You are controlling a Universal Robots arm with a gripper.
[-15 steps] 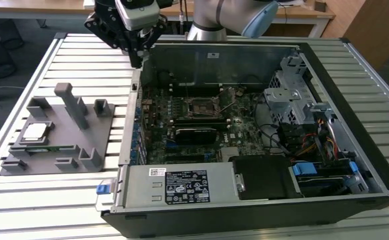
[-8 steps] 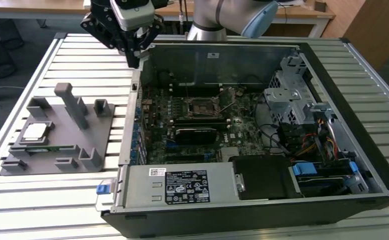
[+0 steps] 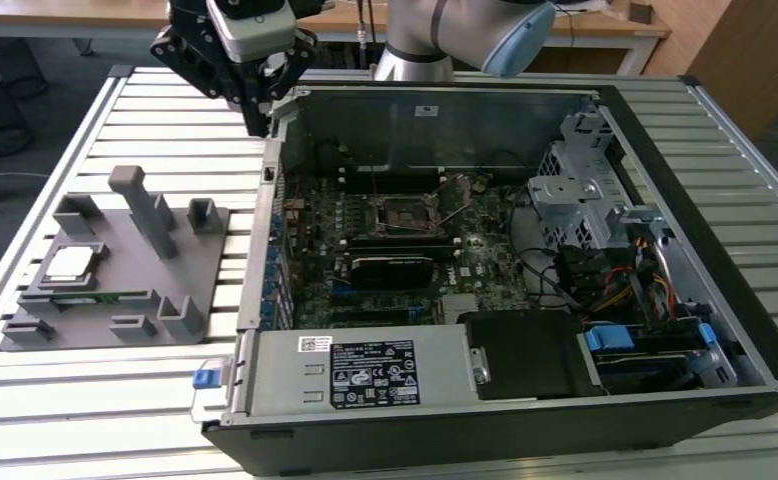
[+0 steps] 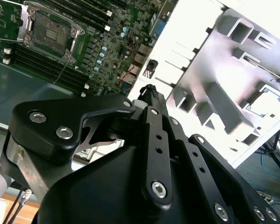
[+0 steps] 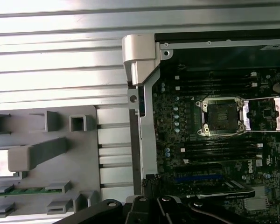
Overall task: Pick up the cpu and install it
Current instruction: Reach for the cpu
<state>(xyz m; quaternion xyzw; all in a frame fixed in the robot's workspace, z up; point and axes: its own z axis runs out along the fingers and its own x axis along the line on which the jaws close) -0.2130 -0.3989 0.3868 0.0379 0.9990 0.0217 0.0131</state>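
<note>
Over the far corner of the open computer case [image 3: 496, 415] on the exterior view's left, the gripper [image 3: 258, 122] hangs just above the case wall, arm reaching in from the worktop's far edge. Fingers [image 4: 155, 100] drawn together to a closed tip in the second wrist view; nothing held between them. The cpu [image 3: 72, 263] lies flat in a square pocket of the grey plastic tray [image 3: 162, 290], silvery top up, on the side of the tray nearest the worktop's edge at the exterior view's left. It is well apart from the gripper and touched by nothing. A green memory stick [image 3: 102, 297] lies in a slot just beside the cpu, on its near side. The tray sits on the slatted aluminium worktop [image 3: 122, 420] near that left edge, just beside the case. The case takes up the middle of the worktop and the exterior view's right of it. Inside it the motherboard socket [image 3: 400, 213] lies face up; in the first wrist view its dark centre is exposed, with the metal retention frame [image 5: 270, 112] swung open alongside. A grey power supply [image 3: 349, 372] with a label on top occupies the near side of the case.
</note>
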